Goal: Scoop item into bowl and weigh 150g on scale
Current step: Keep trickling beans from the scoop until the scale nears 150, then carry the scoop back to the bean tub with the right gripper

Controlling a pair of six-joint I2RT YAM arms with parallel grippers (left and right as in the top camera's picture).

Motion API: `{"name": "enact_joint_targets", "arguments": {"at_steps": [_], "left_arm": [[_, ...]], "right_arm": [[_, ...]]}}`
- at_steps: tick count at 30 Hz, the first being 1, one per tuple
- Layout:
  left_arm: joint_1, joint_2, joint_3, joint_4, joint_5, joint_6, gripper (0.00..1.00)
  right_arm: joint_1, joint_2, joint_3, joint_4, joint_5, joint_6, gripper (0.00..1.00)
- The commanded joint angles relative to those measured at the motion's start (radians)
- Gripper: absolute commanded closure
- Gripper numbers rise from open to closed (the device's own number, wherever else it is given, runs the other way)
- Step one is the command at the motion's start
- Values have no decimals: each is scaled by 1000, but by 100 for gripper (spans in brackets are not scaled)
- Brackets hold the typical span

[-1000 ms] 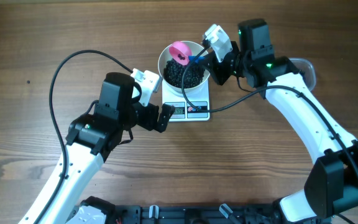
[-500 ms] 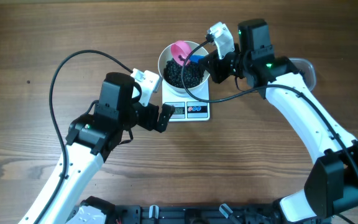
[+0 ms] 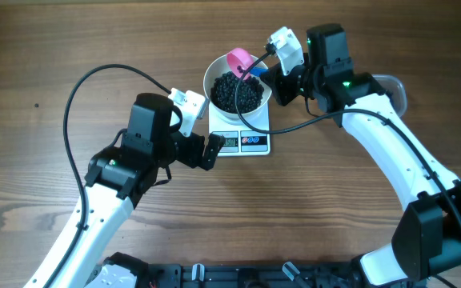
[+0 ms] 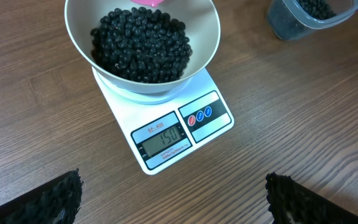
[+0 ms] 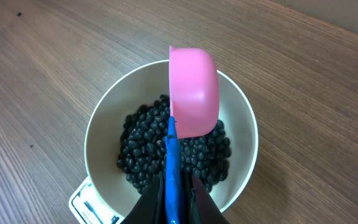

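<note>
Brown wood-grain table (image 3: 38, 64). Right gripper (image 5: 174, 186) clamped tight on pink scoop (image 5: 194, 93) by its blue handle, above bowl (image 5: 98, 137). Black beans (image 4: 142, 43) in bowl, on scale (image 4: 166, 134). Left gripper (image 4: 174, 202) fully spread, empty, near scale.

Upper centre: bowl (image 4: 205, 32) of black beans (image 4: 142, 43) sits on scale (image 4: 166, 137). Upper right: clear container (image 4: 291, 26). Bottom corners: left gripper (image 4: 173, 200) fingertips (image 4: 50, 200), wide apart.
</note>
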Motion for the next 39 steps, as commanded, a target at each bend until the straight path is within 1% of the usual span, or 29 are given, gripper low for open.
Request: {"name": "enact_joint_targets", "arguments": {"at_steps": [1, 3, 7, 9, 13, 18, 20, 21, 23, 26, 28, 30, 32, 35, 37, 39], "left_arm": [[-3, 3, 13, 2, -6, 20, 0], [-3, 3, 13, 3, -6, 20, 0], [-3, 3, 13, 3, -6, 20, 0], [-3, 3, 13, 3, -6, 20, 0], [-3, 3, 13, 2, -6, 20, 0], [-3, 3, 13, 3, -6, 20, 0], [-3, 3, 13, 2, -6, 20, 0], [-3, 3, 13, 3, -6, 20, 0], [-3, 3, 13, 2, -6, 20, 0], [-3, 3, 13, 3, -6, 20, 0], [-3, 3, 13, 3, -6, 20, 0], [-3, 3, 13, 2, -6, 20, 0], [-3, 3, 13, 2, -6, 20, 0], [-3, 3, 13, 2, -6, 20, 0], [-3, 3, 13, 2, -6, 20, 0], [-3, 3, 13, 2, -6, 20, 0]], "right_arm": [[1, -28, 10, 0, -10, 5, 96], [1, -28, 10, -1, -29, 57, 96], [1, -28, 10, 2, -61, 244, 96], [-3, -28, 10, 4, -84, 377, 96], [-37, -33, 10, 4, -103, 489, 96], [-190, -53, 10, 11, -254, 495, 96], [-280, -63, 10, 4, -277, 563, 96], [-316, -68, 10, -2, -277, 572, 96], [-420, -79, 10, -10, -298, 574, 96], [-537, -98, 10, -21, -356, 574, 96], [-619, -111, 10, -63, -356, 581, 96], [-711, -116, 10, -140, -355, 579, 96], [-783, -116, 10, -216, -354, 516, 96], [-843, -116, 10, -314, -343, 440, 96], [-853, -116, 10, -382, -276, 375, 96], [-841, -116, 10, -463, -134, 232, 96]]}}
